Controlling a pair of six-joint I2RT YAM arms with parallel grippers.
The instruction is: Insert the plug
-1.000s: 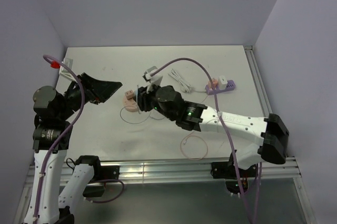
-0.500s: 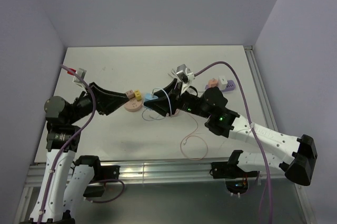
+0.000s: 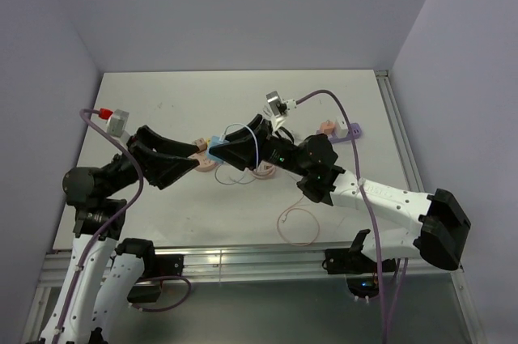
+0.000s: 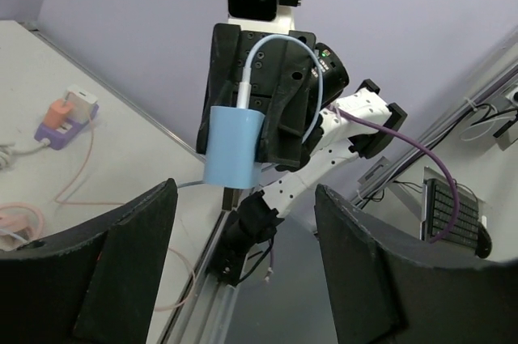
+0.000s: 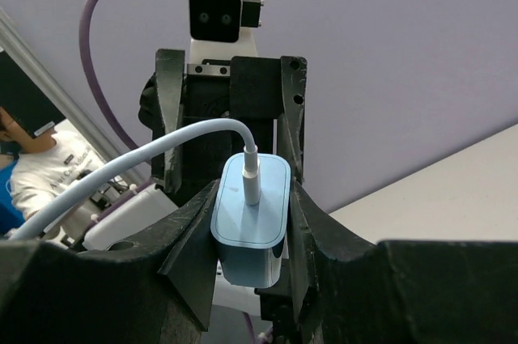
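White tabletop (image 3: pixel 162 101) meets lavender walls. Closest to the bases, a pink cable loop (image 3: pixel 298 225) lies on it under the right forearm. Further out, the left gripper (image 3: pixel 194 156) is spread wide with nothing between its fingers, above a pink round block (image 3: pixel 207 166). Facing that gap but apart from it, the right gripper (image 3: pixel 220 152) pinches a light-blue charger plug (image 5: pixel 251 218) by its sides, off the table, with a white cable (image 5: pixel 162 150) leaving the plug's back. Well behind the right gripper sits a purple power strip (image 3: pixel 346 129)

White table (image 3: pixel 162 101) — purple strip (image 3: pixel 352 129), pink cable (image 3: pixel 279 227)
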